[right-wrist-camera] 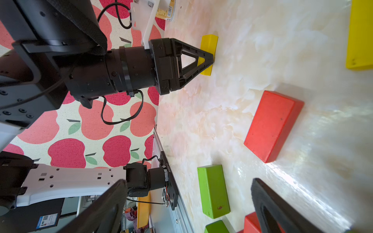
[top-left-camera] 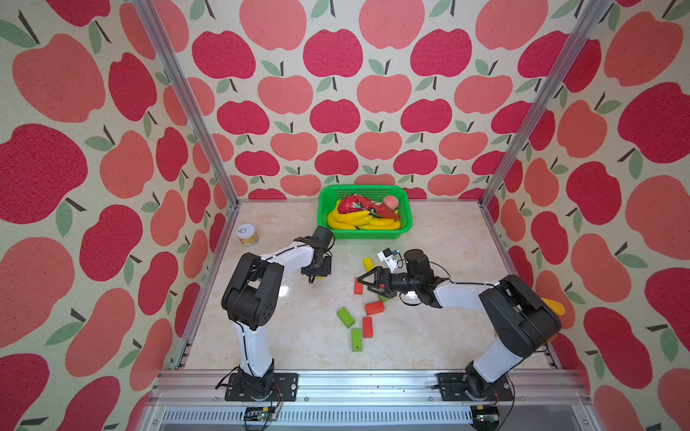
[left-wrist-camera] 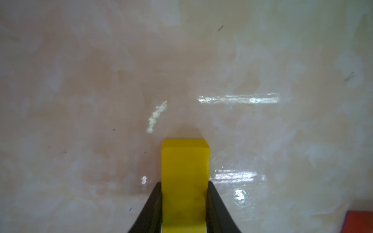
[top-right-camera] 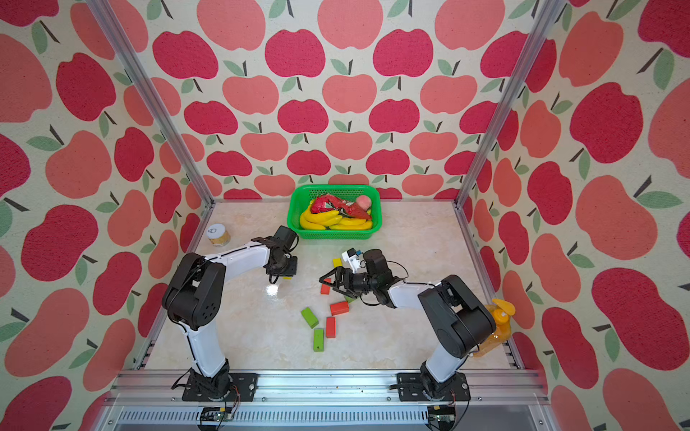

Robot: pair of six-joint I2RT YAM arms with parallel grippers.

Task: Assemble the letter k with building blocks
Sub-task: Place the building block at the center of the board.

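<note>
Over the table, both top views: my left claw [top-left-camera: 313,278] points straight down at mid-table, clenched on a yellow block [top-left-camera: 319,278]. Only a sliver of it shows under the wrist. My right claw [top-left-camera: 364,286] reaches in level from the right, released, fingers spread wide. A red block [top-left-camera: 358,287] lies just under its tips. A second yellow block [top-left-camera: 368,264] lies just behind, toward the basket [top-left-camera: 407,214] at the back wall. A green block [top-left-camera: 382,298] peeks from under my right wrist. Nearer the front rail lie a second red block [top-left-camera: 374,308], a second green block [top-left-camera: 345,317], a third red block [top-left-camera: 367,327] and a third green block [top-left-camera: 356,339], close together. Jar [top-left-camera: 247,235] at back left.

Left wrist view: the yellow block [left-wrist-camera: 185,171] juts out between my two black fingers [left-wrist-camera: 149,207], pinched on its long sides. The table [left-wrist-camera: 80,80] is close beneath. A red corner shows at the frame's edge; which block, I cannot tell.

Right wrist view: my left claw [right-wrist-camera: 210,58] side-on, tips down at the table, the yellow block [right-wrist-camera: 209,42] on edge between them and, as far as I can tell, touching the surface. My own right fingers [right-wrist-camera: 270,201] stand far apart at the frame's sides. The red block [right-wrist-camera: 272,125] lies ahead, the second green block [right-wrist-camera: 213,191] frontward of it, the second yellow block [right-wrist-camera: 360,34] off to the back.
</note>
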